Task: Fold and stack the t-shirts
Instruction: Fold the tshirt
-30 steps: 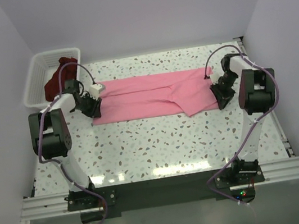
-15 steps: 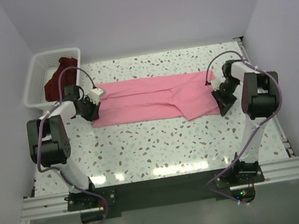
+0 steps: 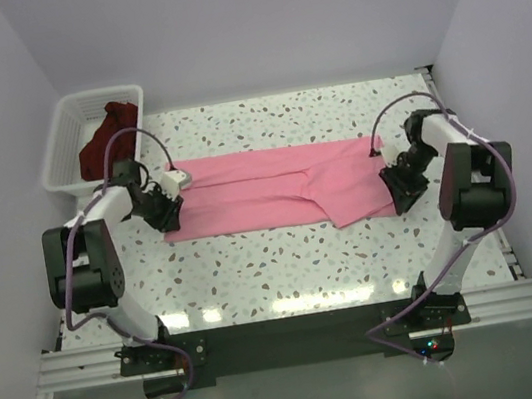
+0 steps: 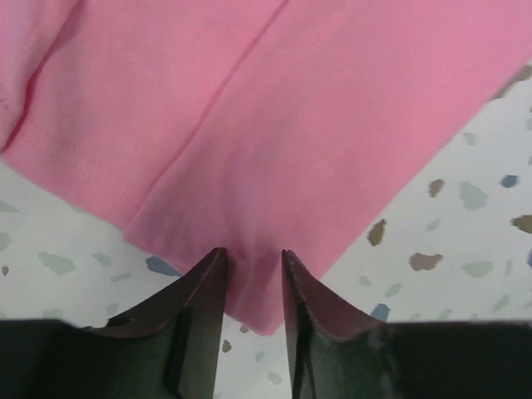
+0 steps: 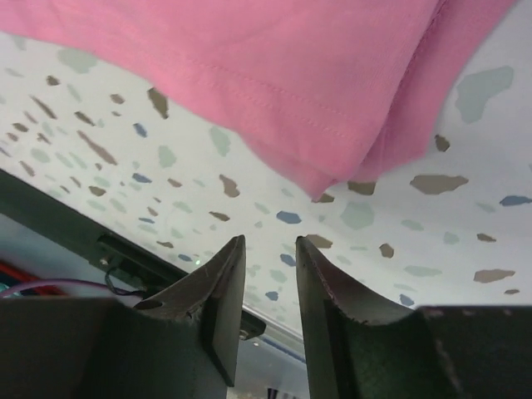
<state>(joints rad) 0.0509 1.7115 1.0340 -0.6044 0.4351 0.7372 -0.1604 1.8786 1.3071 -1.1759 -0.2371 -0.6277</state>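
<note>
The light pink t-shirt (image 3: 274, 183) lies flat on the table (image 3: 287, 267) as one long band. Its long axis runs straight from one gripper to the other. The left gripper (image 3: 162, 210) is at one short end of the band and the right gripper (image 3: 399, 187) is at the other. So each arm is nearer to its own end, and the whole cloth lies between them.

In the left wrist view, one corner of the pink cloth reaches into the gap of the left gripper, and the rest spreads out ahead of the fingertips. The two fingers stand a little apart, one on each side of this corner, and as far as I can see they do not press it.

In the right wrist view, the fingers are also apart and nothing is between them. The nearest corner of the shirt is just ahead of the tips and does not touch them.

The dark maroon t-shirt (image 3: 101, 150) is in the white basket (image 3: 58, 151), beyond the left gripper on its outer side and well apart from the right gripper.

I judge that both grippers have just let go of the shirt and are still opening.
</note>
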